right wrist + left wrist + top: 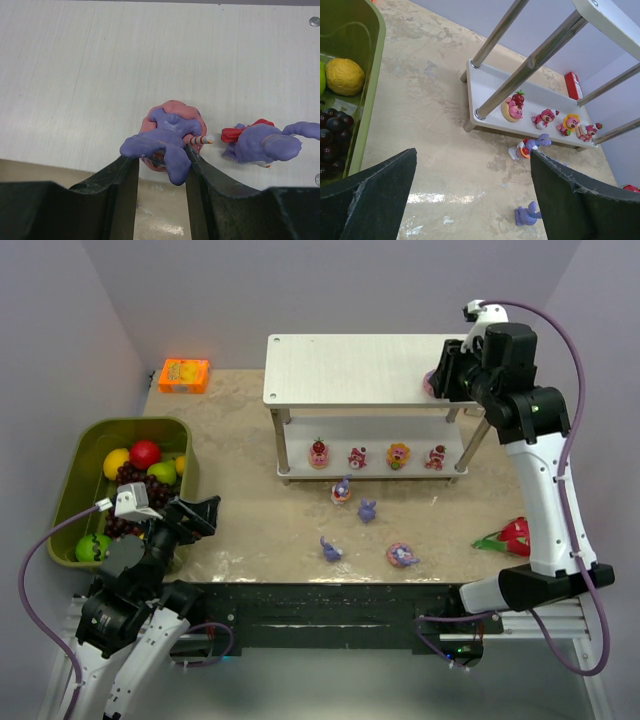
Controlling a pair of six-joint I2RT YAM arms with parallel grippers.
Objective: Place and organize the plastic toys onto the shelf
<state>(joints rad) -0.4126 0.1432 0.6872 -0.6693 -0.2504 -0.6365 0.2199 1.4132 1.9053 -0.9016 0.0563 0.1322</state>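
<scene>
My right gripper (437,383) is at the right front edge of the white shelf's top board (350,370), shut on a purple bunny on a pink donut base (167,130) that rests on the board. A second purple bunny with a red piece (260,145) lies just right of it. Four small cake-like figures (357,456) stand in a row on the lower board (490,90). Four purple bunnies (367,510) are scattered on the table in front of the shelf. My left gripper (200,512) is open and empty, held up at the front left beside the bin.
An olive-green bin (75,480) with a lemon, apple and grapes stands at the left. An orange box (184,375) sits at the back left. A dragon fruit (510,536) lies at the right, near the right arm's base.
</scene>
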